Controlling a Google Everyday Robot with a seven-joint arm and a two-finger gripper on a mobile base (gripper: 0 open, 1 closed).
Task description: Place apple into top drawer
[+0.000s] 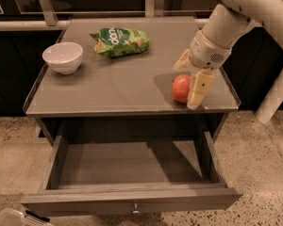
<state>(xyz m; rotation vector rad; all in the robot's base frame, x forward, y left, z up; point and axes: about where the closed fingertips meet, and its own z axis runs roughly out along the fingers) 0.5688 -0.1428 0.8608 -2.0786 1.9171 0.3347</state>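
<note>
Fingers (199, 87) spread, I hang over the front right corner of the bench (108, 91), one finger just beside the apple (180, 88), the other behind it (nothing pinched). One apple rests on the bench, above the one open top drawer (132, 194). One white bowl (62, 57) and one green snack bag (120, 41) lie well apart from it.

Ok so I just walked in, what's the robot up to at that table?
The robot's arm is reaching down to the apple, which sits on the table near its front right corner. The gripper is open at the apple, with one finger just right of it and the other behind it. The apple is not lifted. Below, the top drawer is pulled out and looks empty. A white bowl and a green snack bag lie farther back on the table.
</note>
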